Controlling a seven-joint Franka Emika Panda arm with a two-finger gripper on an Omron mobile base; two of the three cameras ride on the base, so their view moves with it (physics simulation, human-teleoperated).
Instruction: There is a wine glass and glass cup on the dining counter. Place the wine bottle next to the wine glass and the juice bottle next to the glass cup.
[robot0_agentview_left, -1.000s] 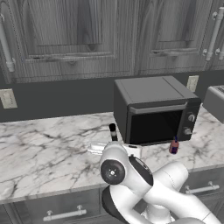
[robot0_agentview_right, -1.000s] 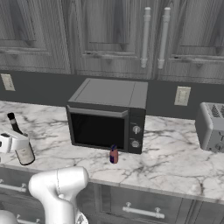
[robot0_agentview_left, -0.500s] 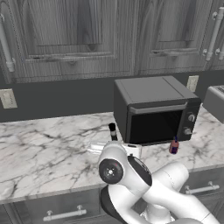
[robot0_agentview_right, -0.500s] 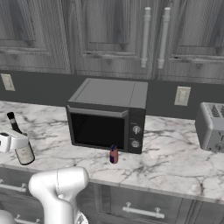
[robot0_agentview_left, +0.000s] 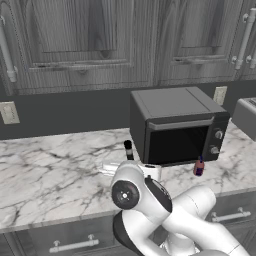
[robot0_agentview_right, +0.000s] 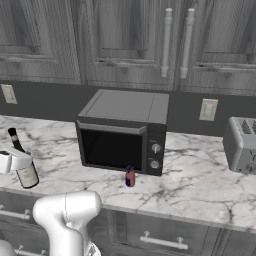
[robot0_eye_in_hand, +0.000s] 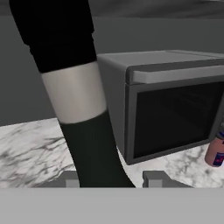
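"While the arm holds on, what has changed?"

"Only a slight shift of the arm and bottle since a second ago. The claw (robot0_eye_in_hand: 111, 177) stays clamped on the wine bottle (robot0_eye_in_hand: 76, 94), upright on the worktop (robot0_agentview_left: 50, 170) left of the microwave (robot0_agentview_left: 175, 125). Juice bottle (robot0_agentview_right: 130, 176) waits untouched."

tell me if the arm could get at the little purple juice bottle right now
Probably not yet. The fingers are shut on the wine bottle, so the hand is occupied. The juice bottle itself stands unobstructed on the counter in front of the microwave.
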